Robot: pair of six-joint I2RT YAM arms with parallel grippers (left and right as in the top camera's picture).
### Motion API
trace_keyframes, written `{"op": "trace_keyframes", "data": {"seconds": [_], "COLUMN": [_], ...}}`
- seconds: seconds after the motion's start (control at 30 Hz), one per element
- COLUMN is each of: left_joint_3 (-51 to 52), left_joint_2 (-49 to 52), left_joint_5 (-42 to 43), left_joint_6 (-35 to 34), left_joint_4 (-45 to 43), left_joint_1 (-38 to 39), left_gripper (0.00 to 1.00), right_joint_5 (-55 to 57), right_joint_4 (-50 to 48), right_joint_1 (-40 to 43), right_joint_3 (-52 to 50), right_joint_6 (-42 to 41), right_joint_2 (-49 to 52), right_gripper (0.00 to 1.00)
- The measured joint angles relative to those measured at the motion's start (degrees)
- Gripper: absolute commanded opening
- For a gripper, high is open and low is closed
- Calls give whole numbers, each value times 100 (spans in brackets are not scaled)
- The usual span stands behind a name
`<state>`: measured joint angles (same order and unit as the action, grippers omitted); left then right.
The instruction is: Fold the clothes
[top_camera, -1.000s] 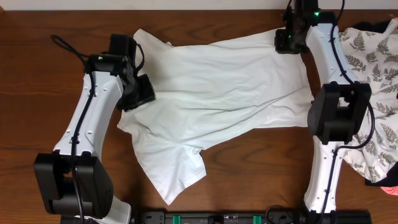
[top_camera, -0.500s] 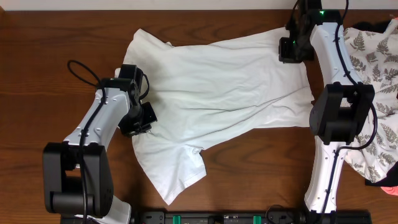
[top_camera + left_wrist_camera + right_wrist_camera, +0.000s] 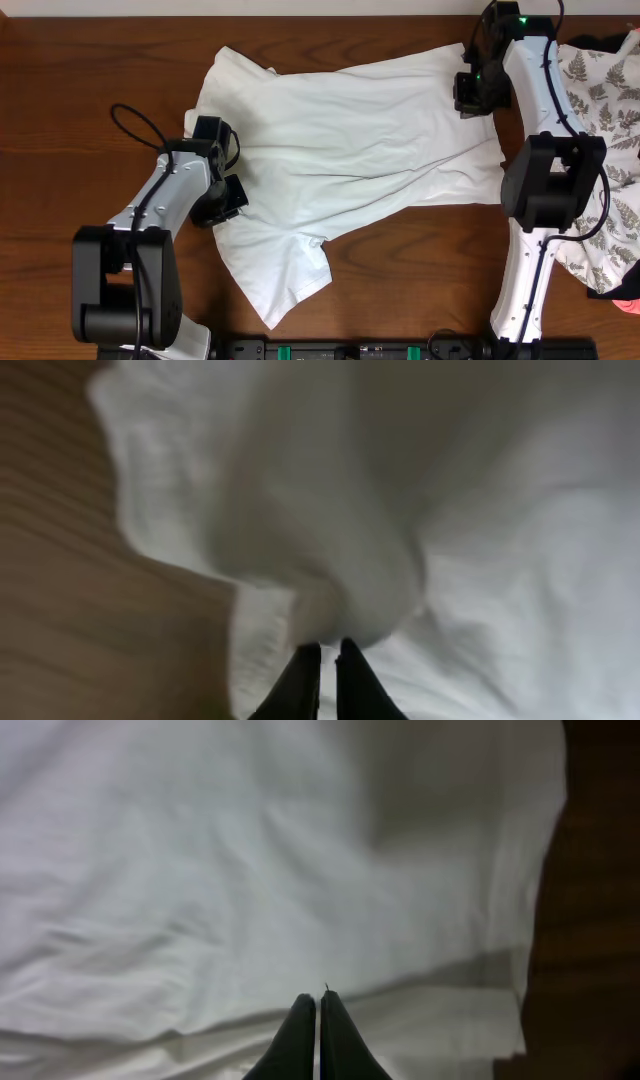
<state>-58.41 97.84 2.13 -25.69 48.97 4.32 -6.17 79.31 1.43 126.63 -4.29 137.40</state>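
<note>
The left claw (image 3: 328, 652) is clamped on a raised bunch of fabric at the left edge of the white T-shirt (image 3: 350, 150), which lies spread across the middle of the counter (image 3: 80, 100). The right claw (image 3: 318, 1000) is pinched together, empty, above the T-shirt near its right edge.

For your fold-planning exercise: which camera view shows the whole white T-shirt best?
Overhead: the T-shirt lies spread out, most of its outline visible. Each wrist view shows a close, blurry patch of white fabric.
</note>
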Motion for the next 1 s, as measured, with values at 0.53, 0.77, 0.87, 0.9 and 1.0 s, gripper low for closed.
{"op": "trace_keyframes", "data": {"seconds": [0.53,0.77,0.87,0.9,1.0], "left_joint_3": [-68,-654,-693,-693,-695], "left_joint_2": [0,-13,-81,-103,-151], "left_joint_5": [-105,-83,59,146,361], "left_joint_6": [234,304,306,308,321], "left_joint_4": [-55,398,420,420,420], "left_joint_1": [-815,-817,-817,-817,-817], "left_gripper": [13,14,14,14,14], "right_joint_5": [24,138,267,302,345], "right_joint_4": [905,1467,1626,1655,1685], "right_joint_1": [756,859,859,859,861], "right_joint_3": [0,0,0,0,0], "right_joint_6": [0,-31,-72,-79,-98], "right_joint_2": [0,0,0,0,0], "right_gripper": [18,33,37,38,41]}}
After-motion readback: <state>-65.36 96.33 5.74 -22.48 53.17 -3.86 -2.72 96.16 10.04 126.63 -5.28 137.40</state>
